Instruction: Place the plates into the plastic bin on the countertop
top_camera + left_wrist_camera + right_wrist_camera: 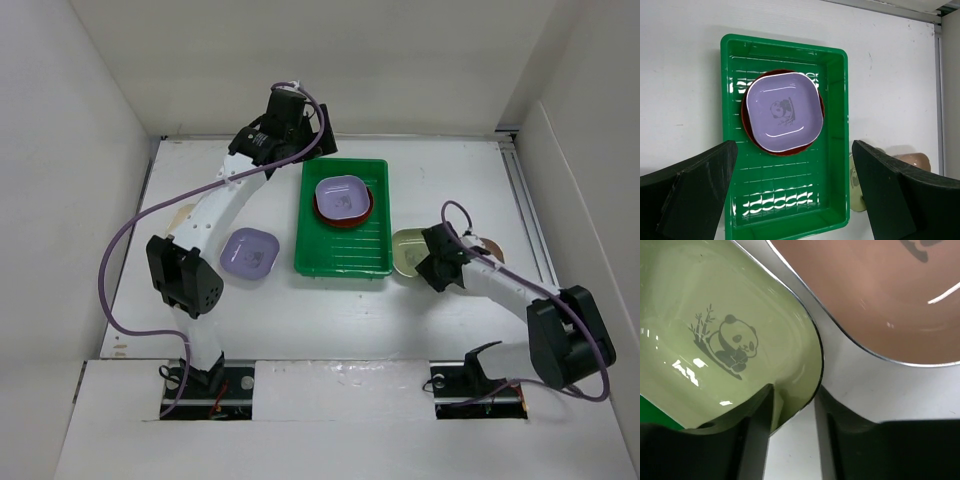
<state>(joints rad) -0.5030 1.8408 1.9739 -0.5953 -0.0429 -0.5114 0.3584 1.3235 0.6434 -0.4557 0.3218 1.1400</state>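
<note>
The green plastic bin (345, 258) lies mid-countertop. In its far half a lavender plate (342, 194) sits on a red-orange plate (362, 216); both also show in the left wrist view, the lavender plate (784, 111) over the red-orange plate (746, 125), in the bin (835, 150). A second lavender plate (249, 253) lies left of the bin. My left gripper (318, 138) (794, 165) hovers open and empty above the bin. My right gripper (430, 262) (792, 410) is closing, its jaws astride the rim of the light green plate (405, 248) (715, 330) right of the bin.
A tan-pink plate (492, 248) (880, 295) lies just right of the light green one, partly under my right arm. A pale plate edge (183, 213) shows under my left arm. White walls (80, 150) close the countertop on the left, back and right.
</note>
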